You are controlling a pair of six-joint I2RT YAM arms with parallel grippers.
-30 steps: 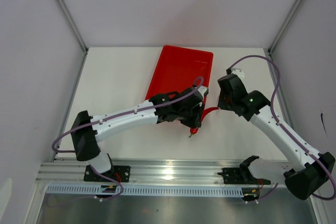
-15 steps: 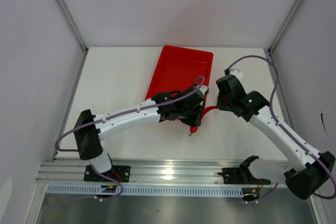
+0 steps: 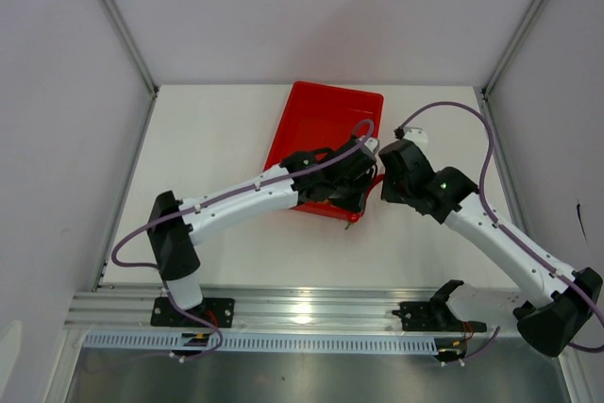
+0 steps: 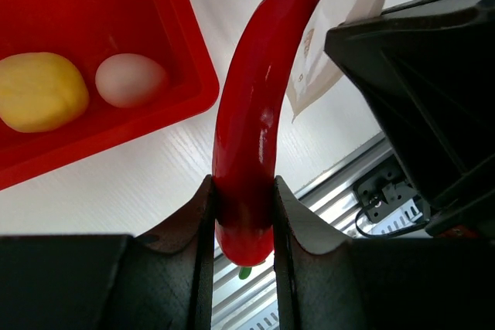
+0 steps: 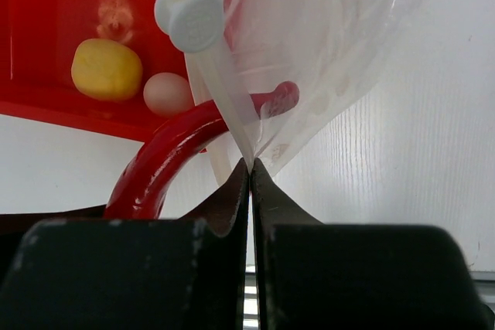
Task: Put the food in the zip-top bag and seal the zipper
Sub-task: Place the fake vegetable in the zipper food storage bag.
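My left gripper (image 4: 244,191) is shut on the stem end of the slim red chili pepper (image 4: 255,106), which curves up toward the transparent zip-top bag (image 4: 329,59). My right gripper (image 5: 250,164) is shut on an edge of the bag (image 5: 325,52) and holds it up. The chili (image 5: 162,156) reaches into the bag's mouth, and its tip shows through the plastic. A white slider (image 5: 195,21) sits on the zipper strip. The yellow fruit (image 4: 39,90) and the pale egg-sized ball (image 4: 130,79) lie in a corner of the red tray (image 3: 321,120). From above, both grippers meet at the tray's near right corner.
The red tray lies at the middle back of the white table. An aluminium rail (image 3: 302,313) with the arm bases runs along the near edge. White walls and metal posts enclose the table on three sides. My right arm's black housing (image 4: 418,75) is close beside the chili.
My left gripper has moved the chili slightly away from the near edge. My right gripper has shifted slightly left with the bag.
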